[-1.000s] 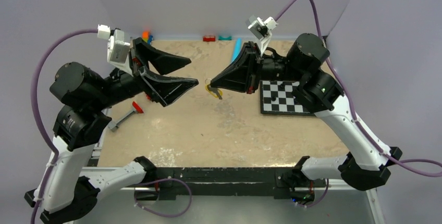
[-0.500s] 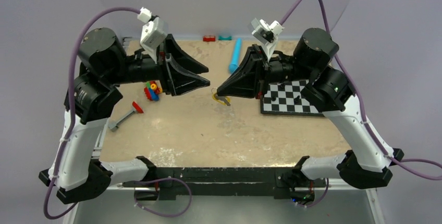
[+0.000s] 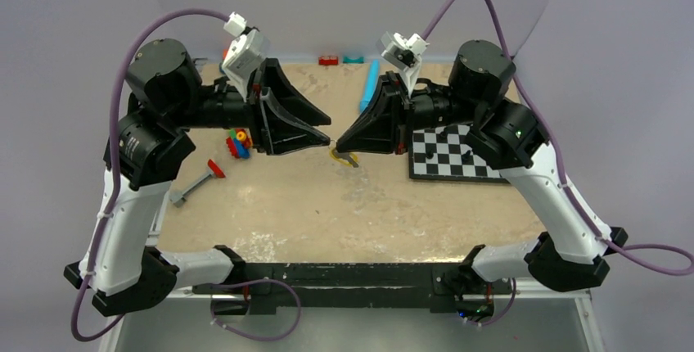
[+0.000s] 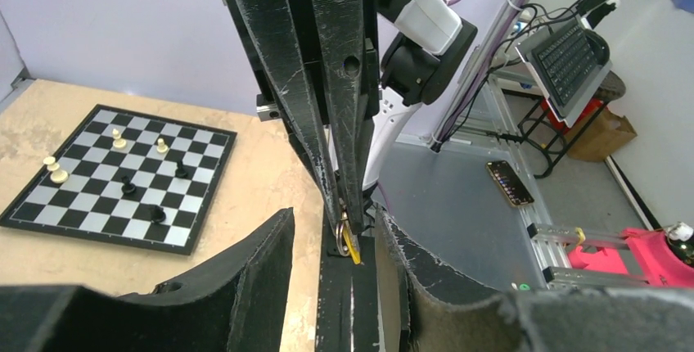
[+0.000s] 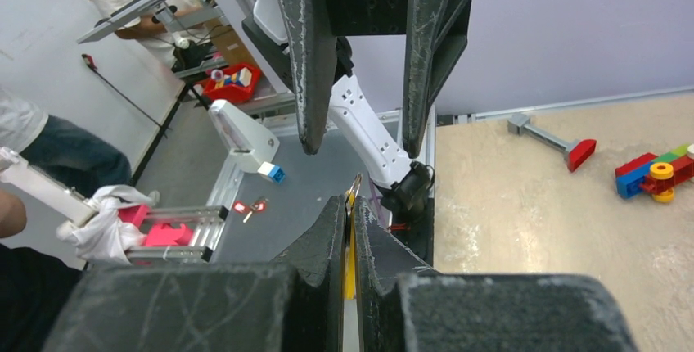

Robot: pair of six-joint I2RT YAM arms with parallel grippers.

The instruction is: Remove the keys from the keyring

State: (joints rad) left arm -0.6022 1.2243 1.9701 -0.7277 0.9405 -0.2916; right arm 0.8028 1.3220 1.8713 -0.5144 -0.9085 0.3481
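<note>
Where the sandy table runs nearest the arm bases, a grey tool with a red head lies well left of the chessboard. Farther in, just left of the chessboard and off the table, the right gripper has its fingers pressed together on the keyring, and the yellow-headed key hangs from it. The left gripper faces it tip to tip, fingers spread, the ring in line with the gap between them. Multicoloured toy blocks sit further left of the chessboard. A light-blue cylinder lies beyond its far left corner.
</note>
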